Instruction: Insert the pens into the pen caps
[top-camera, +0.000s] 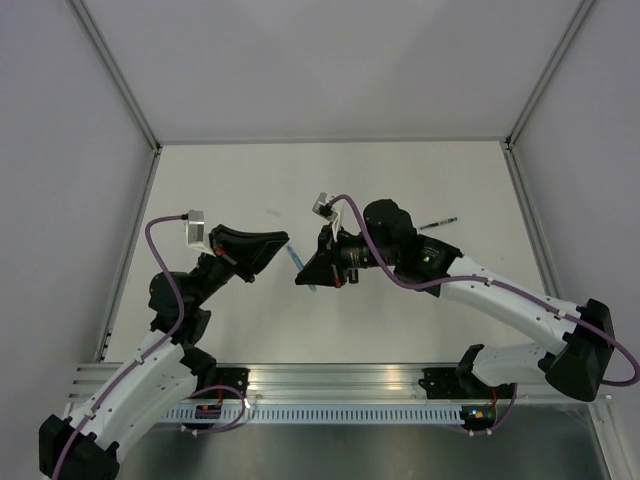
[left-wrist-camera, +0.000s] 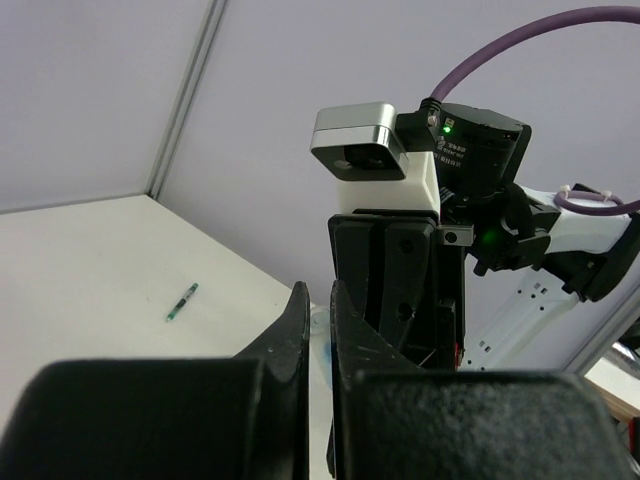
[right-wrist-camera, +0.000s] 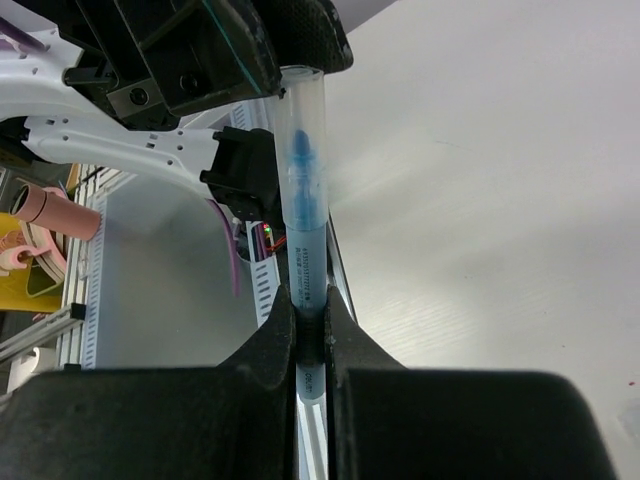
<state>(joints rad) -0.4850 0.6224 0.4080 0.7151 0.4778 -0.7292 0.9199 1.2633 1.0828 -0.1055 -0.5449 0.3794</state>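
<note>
Probably a robotics lab: white panel walls (top-camera: 330, 60), aluminium frame rail (top-camera: 330, 378).

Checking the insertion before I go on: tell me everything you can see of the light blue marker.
The light blue marker is a slim, pale plastic barrel with small dark print along it, clamped in the right gripper. Its darker blue tip sits inside the translucent light blue cap, whose far end reaches the left gripper. Only its two ends are touched.

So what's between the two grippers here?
The light blue marker and its light blue cap, tip inside. The right gripper clamps the barrel, and the cap's far end sits at the left gripper. The right wrist view shows it best.
</note>
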